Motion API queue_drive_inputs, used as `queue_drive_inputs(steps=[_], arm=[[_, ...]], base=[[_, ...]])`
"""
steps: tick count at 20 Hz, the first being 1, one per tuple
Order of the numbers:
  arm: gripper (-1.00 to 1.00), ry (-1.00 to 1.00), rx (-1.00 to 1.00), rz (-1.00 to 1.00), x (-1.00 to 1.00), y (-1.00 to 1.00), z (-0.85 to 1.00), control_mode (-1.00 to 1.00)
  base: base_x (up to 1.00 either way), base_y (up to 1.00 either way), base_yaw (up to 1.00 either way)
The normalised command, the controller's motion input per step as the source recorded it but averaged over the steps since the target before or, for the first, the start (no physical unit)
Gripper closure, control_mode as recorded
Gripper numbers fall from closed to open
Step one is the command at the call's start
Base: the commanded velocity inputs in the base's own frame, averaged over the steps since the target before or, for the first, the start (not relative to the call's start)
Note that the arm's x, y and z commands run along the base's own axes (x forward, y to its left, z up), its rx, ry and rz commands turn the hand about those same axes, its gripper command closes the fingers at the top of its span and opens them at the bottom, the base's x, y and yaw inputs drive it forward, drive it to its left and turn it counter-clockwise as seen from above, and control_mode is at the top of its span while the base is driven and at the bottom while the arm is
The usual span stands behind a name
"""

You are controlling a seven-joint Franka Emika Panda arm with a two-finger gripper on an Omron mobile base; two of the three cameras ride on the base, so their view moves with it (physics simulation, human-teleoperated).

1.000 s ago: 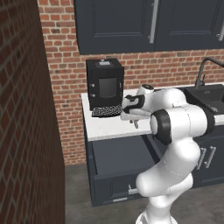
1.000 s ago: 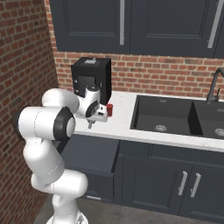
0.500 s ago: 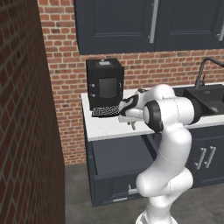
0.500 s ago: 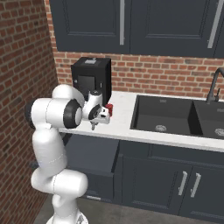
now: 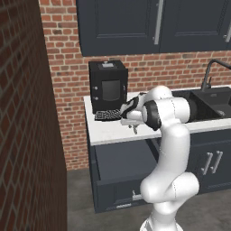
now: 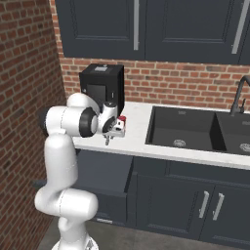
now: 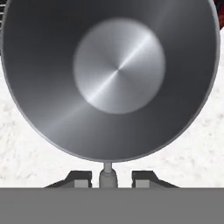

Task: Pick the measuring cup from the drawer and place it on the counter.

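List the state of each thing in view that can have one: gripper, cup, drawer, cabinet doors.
Gripper: fingers apart on either side of the handle, touching or not unclear.
Measuring cup: upright, empty, over the counter; resting or held above it, can't tell.
Drawer: pulled open.
Upper cabinet doors: shut.
Lower cabinet doors: shut.
Sink: empty.

The measuring cup (image 7: 109, 78) sits so close to the hand camera that its rim runs off the top, and most of its thin handle is lost behind the gripper (image 7: 112, 178). From the base views the cup is mostly hidden by the gripper. The arm hides part of the drawer (image 5: 122, 171). Whether the fingertips (image 7: 78, 178) actually pinch the handle is unclear.
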Motion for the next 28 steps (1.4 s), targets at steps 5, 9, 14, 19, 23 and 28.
queue_drive_inputs(steps=[5,9,14,19,23,28], arm=[[-1.00,-0.05,0.00,0.00,0.00,-0.01,0.03,-1.00],[-1.00,-0.12,0.00,0.01,-0.23,-0.06,0.25,-1.00],[-1.00,-0.17,0.00,0.02,-0.75,-0.18,0.47,-1.00],[-1.00,-0.21,0.00,0.02,-0.87,-0.23,0.62,-1.00],[-1.00,-0.20,0.00,0.01,-0.84,-0.25,0.64,-1.00],[-1.00,-0.17,0.00,0.00,-0.63,-0.24,0.66,-1.00]], base=[[0.00,0.00,0.00],[0.00,0.00,0.00],[0.00,0.00,0.00],[0.00,0.00,0.00],[0.00,0.00,0.00],[0.00,0.00,0.00]])
